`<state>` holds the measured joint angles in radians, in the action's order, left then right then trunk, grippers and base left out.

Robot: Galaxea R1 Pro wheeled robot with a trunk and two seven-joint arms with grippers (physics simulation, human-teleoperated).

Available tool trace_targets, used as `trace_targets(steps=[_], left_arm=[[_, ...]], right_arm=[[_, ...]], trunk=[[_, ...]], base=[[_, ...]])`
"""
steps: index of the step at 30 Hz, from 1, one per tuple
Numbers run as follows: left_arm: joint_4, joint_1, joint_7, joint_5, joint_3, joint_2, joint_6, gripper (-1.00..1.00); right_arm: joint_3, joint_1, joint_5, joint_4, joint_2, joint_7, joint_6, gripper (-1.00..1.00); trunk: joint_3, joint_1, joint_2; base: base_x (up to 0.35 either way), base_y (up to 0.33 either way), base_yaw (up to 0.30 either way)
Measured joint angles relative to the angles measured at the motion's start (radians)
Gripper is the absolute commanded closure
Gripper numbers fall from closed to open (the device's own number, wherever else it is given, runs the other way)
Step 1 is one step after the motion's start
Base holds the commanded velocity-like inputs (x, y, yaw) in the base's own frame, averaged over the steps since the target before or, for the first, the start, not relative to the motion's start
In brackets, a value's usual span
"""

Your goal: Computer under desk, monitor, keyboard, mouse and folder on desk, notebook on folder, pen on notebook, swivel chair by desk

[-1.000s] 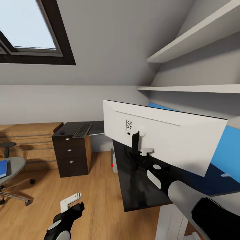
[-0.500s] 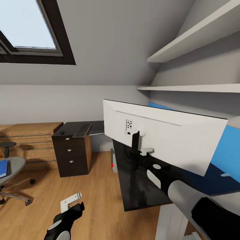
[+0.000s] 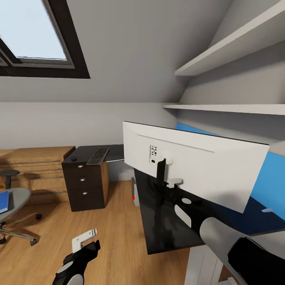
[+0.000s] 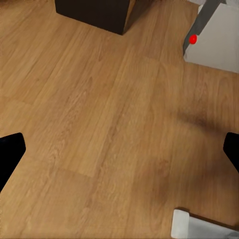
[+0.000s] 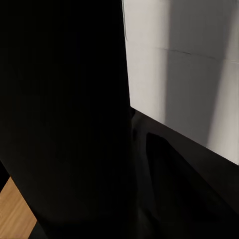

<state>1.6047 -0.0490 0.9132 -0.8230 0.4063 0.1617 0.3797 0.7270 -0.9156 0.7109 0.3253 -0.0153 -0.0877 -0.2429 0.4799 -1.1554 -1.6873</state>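
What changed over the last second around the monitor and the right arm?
The monitor turned a little on the desk, its right end dropping slightly, with the right gripper at its stand. The whole view also shifted slightly, so the camera moved. The left gripper hangs over the floor as before, and the keyboard and blue folder on the chair have not moved.

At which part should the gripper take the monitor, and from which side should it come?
Probably the thin black stand behind the monitor: the panel is too wide and flat for the jaws, while the post is narrow and upright. Come from the white back side, which faces the robot, where the right gripper is.
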Motion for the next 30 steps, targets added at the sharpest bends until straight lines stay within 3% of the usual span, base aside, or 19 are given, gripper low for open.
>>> trace_targets(steps=[30], left_arm=[[-0.003, 0.000, 0.000, 0.001, 0.000, 0.002, 0.000, -1.00]], right_arm=[[-0.004, 0.000, 0.000, 0.001, 0.000, -0.002, -0.001, 1.00]], trunk=[[0.000, 0.000, 0.000]], base=[[-0.006, -0.064, 0.000]])
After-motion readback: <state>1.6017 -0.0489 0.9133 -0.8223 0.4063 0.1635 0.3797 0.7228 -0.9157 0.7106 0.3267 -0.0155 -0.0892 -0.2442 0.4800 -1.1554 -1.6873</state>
